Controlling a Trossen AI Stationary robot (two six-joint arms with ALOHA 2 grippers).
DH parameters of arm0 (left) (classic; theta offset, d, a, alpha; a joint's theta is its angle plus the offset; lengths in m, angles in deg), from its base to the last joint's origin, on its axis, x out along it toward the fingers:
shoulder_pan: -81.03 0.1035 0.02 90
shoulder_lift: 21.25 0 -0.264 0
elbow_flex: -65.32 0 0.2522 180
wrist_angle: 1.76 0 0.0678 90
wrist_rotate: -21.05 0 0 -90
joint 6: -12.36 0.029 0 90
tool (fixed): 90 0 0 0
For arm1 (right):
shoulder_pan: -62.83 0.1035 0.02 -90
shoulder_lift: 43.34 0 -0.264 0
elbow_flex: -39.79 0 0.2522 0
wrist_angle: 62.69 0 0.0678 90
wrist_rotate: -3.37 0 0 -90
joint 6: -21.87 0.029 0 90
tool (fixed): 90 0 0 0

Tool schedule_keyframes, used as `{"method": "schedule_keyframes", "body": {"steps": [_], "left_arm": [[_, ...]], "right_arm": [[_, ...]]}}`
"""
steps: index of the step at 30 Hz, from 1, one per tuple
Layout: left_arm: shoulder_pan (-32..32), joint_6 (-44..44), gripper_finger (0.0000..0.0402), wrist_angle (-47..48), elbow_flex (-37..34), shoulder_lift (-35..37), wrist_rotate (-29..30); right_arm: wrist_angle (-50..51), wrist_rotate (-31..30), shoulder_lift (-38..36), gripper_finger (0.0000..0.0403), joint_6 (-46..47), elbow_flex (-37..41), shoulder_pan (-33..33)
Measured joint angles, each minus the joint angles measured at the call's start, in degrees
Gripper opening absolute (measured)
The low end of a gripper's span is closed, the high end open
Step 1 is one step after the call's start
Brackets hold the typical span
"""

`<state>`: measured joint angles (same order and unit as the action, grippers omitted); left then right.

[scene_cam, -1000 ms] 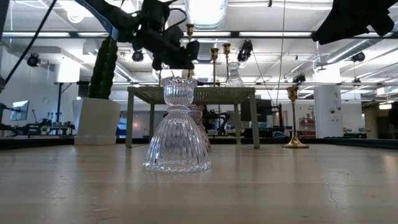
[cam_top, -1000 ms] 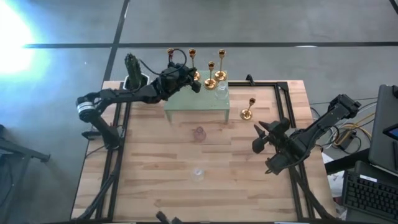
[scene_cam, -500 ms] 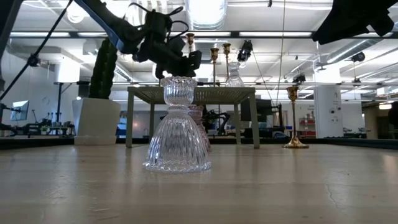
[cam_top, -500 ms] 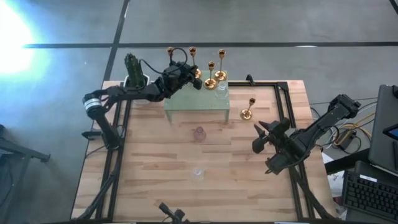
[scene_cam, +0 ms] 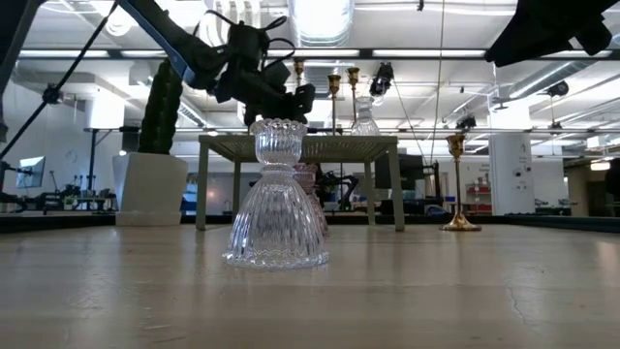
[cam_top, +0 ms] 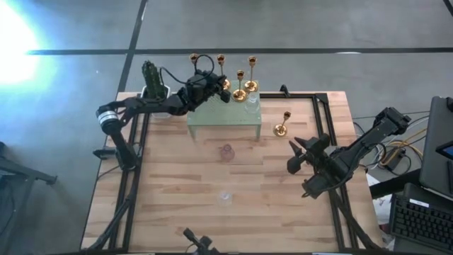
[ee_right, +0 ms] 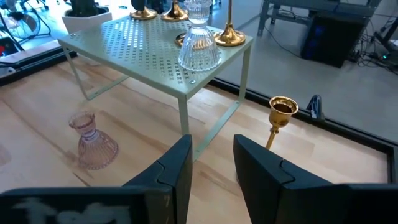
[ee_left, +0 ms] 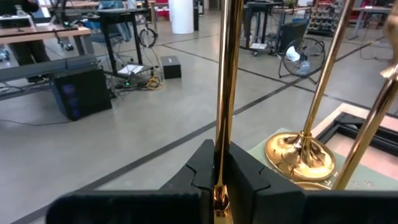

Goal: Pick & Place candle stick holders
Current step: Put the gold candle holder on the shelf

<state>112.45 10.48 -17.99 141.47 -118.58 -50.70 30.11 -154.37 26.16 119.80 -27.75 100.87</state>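
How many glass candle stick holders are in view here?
3. One clear holder stands at the table's front middle, a pinkish holder on the table just before the green stand, and a second clear holder on top of that stand. None seem hidden.

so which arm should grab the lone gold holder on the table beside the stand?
Right. The right gripper is open, free and near that gold holder. The left gripper is shut on a gold stem over the green stand.

Dark arms, blk cables, white band left arm [cam_top: 106, 117].
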Motion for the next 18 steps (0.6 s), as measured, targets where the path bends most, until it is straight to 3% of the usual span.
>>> {"method": "schedule_keyframes", "body": {"steps": [18], "left_arm": [[0.35, 0.06, 0.0022, 1.61, 2.23, -1.91, -1.06]], "right_arm": [[-0.08, 0.06, 0.00, 0.0104, -0.41, 0.00, -0.09]]}}
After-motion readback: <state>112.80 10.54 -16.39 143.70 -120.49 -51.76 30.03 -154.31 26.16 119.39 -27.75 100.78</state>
